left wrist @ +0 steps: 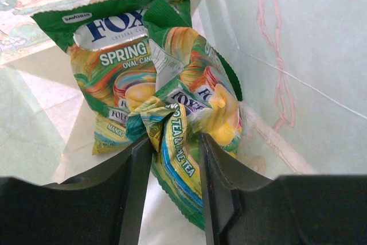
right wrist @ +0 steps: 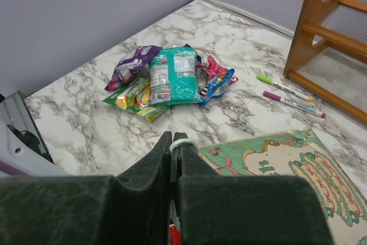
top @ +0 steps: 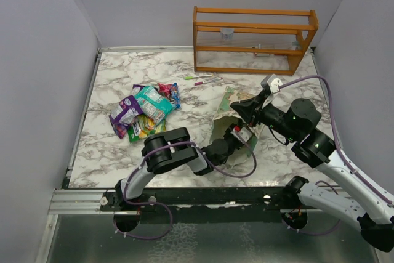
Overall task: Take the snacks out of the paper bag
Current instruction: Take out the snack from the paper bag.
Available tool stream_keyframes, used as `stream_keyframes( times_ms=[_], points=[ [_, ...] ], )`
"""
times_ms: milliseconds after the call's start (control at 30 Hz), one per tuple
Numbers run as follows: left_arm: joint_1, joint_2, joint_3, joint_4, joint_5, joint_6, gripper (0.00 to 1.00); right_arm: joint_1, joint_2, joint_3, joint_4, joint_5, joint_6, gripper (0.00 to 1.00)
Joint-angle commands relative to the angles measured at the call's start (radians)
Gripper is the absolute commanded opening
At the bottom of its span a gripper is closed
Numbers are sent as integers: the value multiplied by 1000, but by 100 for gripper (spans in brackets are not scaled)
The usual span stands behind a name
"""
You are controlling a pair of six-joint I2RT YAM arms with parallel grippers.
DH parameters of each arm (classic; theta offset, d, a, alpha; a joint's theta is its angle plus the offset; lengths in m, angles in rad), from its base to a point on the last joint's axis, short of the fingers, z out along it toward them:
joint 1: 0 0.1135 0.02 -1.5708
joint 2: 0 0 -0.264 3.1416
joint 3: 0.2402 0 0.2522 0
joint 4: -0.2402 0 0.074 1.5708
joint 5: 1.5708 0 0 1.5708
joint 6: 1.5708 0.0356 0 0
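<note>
The mint-green and cream paper bag [top: 226, 104] lies mid-table with its mouth towards the arms. My left gripper [top: 236, 137] is inside it. In the left wrist view, that gripper [left wrist: 175, 148] is closing on a crumpled green-yellow snack packet [left wrist: 189, 113]. A second green-yellow packet [left wrist: 109, 55] lies behind it against the bag's pale inside [left wrist: 309, 55]. My right gripper [top: 239, 109] is at the bag's upper rim. In its wrist view, that gripper [right wrist: 173, 142] is shut on a pale string loop of the bag [right wrist: 275, 164]. A pile of several snacks [top: 144, 112] lies left of the bag.
An orange wooden rack [top: 252, 40] stands at the back right. Two pens [top: 200, 79], one green and one pink, lie in front of it. The right wrist view also shows the snack pile [right wrist: 169, 78], the pens [right wrist: 287, 93] and the rack [right wrist: 327, 38]. Grey walls enclose the marble table.
</note>
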Motion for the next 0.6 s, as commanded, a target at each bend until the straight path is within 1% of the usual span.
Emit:
stream_keyframes(
  times_ms=[0, 67, 100, 200, 233, 300, 400, 567],
  points=[
    [2, -65, -53, 34, 46, 27, 39, 2, -18, 17, -5, 3, 9, 2],
    [1, -118, -86, 21, 65, 18, 34, 1, -15, 15, -5, 11, 7, 2],
    [1, -148, -104, 7, 77, 12, 30, 1, -13, 16, -6, 14, 6, 2],
    [1, -239, -162, -44, 122, -16, 12, 3, -10, 17, -6, 18, 2, 2],
    [1, -272, -183, -60, 135, -31, 8, 2, -11, 18, -4, 20, 0, 2],
    [1, -340, -222, -92, 175, -61, 5, 2, -11, 15, -4, 26, -2, 2],
    [-2, -449, -272, -172, 240, -113, 5, 2, -14, 11, -7, 38, -6, 2],
    [-5, -663, -312, -416, 351, -184, 4, 2, -20, -4, -3, 55, -11, 2]
  ],
)
